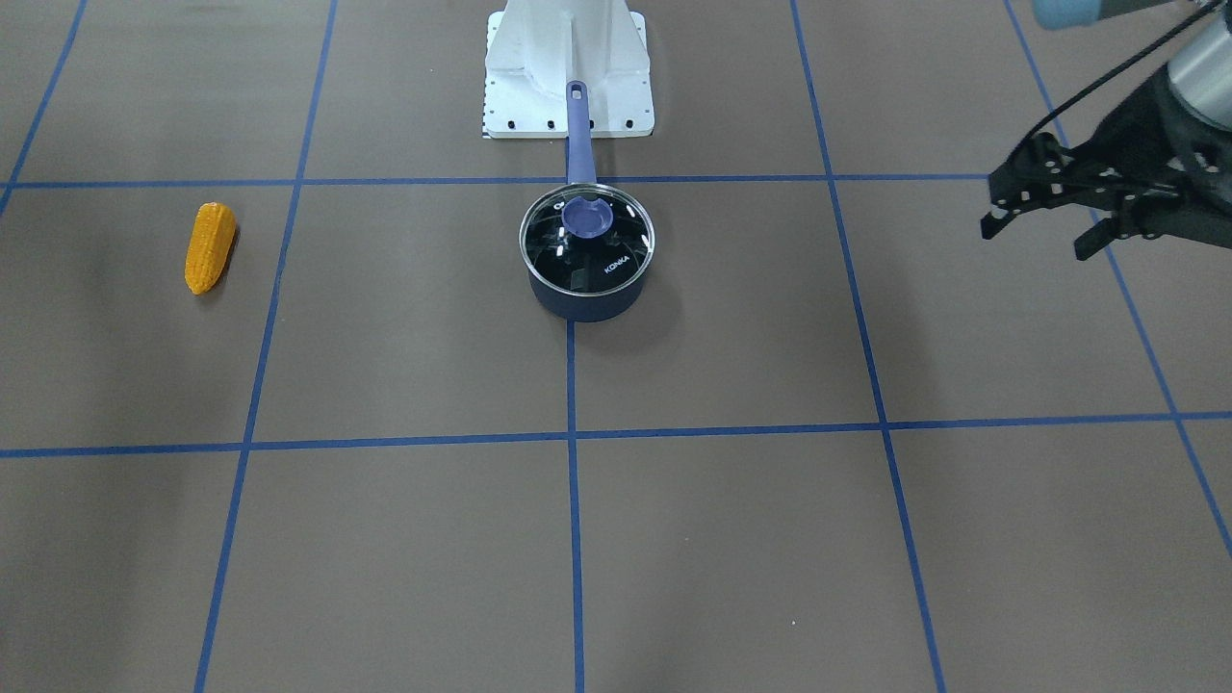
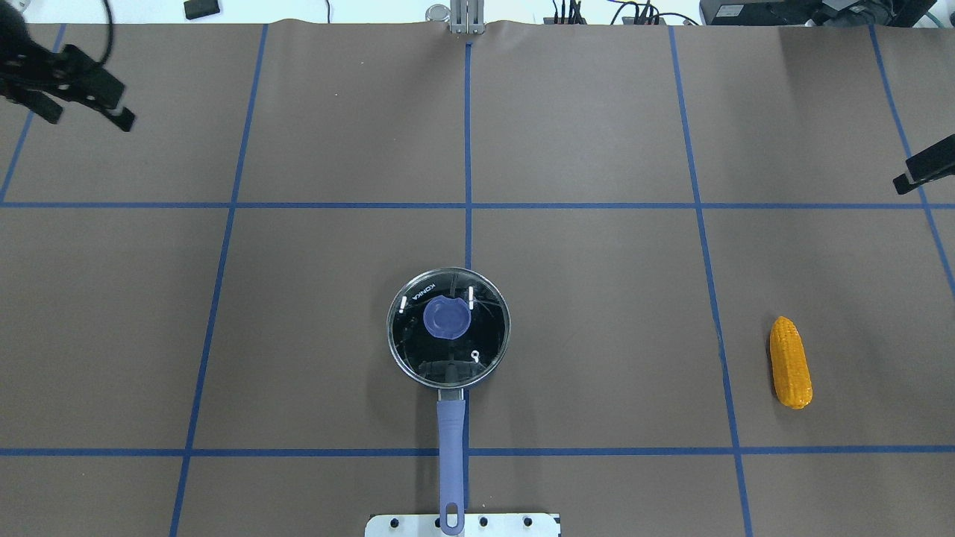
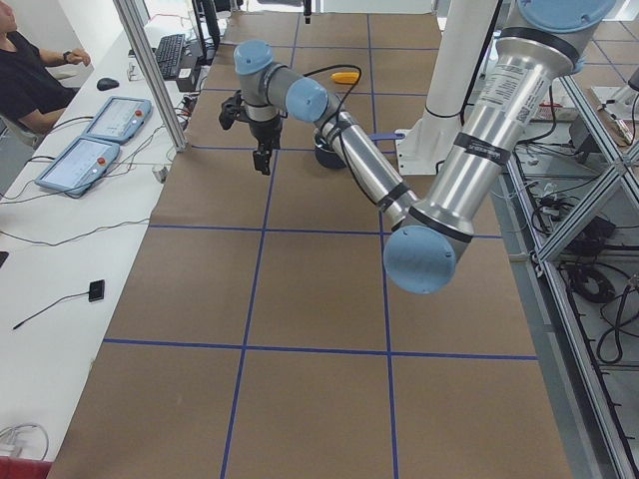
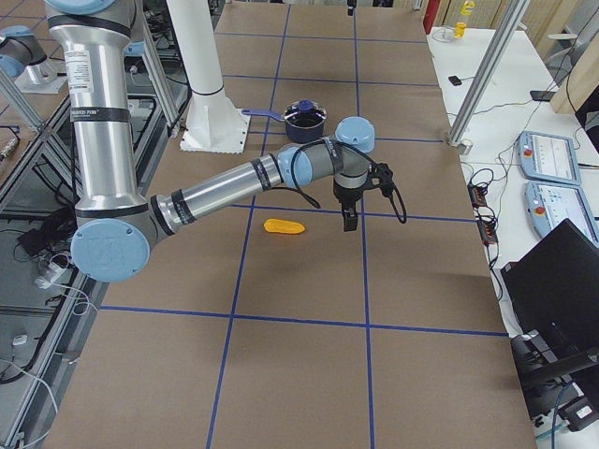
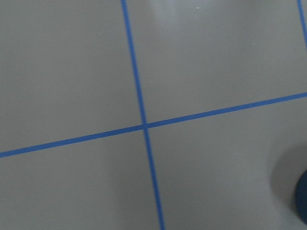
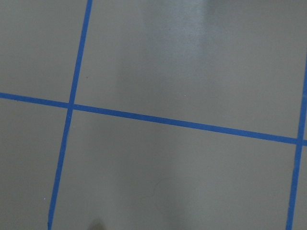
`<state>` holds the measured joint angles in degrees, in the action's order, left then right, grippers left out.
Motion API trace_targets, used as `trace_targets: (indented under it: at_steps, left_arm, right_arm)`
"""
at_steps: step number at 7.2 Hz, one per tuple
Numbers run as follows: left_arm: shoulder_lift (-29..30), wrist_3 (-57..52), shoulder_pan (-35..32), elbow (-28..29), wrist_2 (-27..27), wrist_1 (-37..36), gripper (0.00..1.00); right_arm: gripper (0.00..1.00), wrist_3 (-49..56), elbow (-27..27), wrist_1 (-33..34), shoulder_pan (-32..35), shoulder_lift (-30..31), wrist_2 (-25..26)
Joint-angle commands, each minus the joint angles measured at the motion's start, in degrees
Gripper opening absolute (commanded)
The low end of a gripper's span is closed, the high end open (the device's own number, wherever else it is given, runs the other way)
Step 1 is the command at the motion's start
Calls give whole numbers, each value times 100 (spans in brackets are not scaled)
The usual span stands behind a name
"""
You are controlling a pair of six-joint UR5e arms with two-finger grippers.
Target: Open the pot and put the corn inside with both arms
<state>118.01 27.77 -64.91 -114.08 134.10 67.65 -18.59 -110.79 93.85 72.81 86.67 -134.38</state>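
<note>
The pot [image 1: 582,300] stands mid-table, its long blue handle [image 2: 450,432] pointing at the robot base. The glass lid [image 2: 485,350] with its blue knob [image 2: 447,318] sits on it. The corn [image 2: 790,362] lies flat on the robot's right side, well away from the pot; it also shows in the front view [image 1: 210,246]. My left gripper [image 1: 1039,239] hovers open and empty far to the left, and shows in the overhead view [image 2: 86,115]. My right gripper [image 4: 348,221] hangs beyond the corn. Only one finger [image 2: 916,173] shows overhead, so I cannot tell its state.
The white robot base plate [image 1: 568,87] lies just behind the pot handle. Blue tape lines grid the brown table. An operator [image 3: 25,75] and control pendants [image 3: 110,118] are at a side desk past the far edge.
</note>
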Motion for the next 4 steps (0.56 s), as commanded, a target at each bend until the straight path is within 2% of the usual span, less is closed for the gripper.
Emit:
trace_targets:
  at_steps: [1, 2, 3, 4]
  left_arm:
    - [930, 1340, 1143, 174, -498, -95, 100]
    - [1404, 1771, 1487, 497, -499, -77, 100]
    - [1626, 2010, 1716, 631, -568, 2, 100]
    - [1863, 2291, 1936, 789, -865, 89, 100]
  right_arm:
    - [100, -810, -126, 2, -747, 16, 392]
    - [100, -943, -135, 2, -846, 34, 360]
    - [100, -954, -136, -7, -1161, 191, 386]
    - [100, -988, -179, -7, -1346, 288, 404]
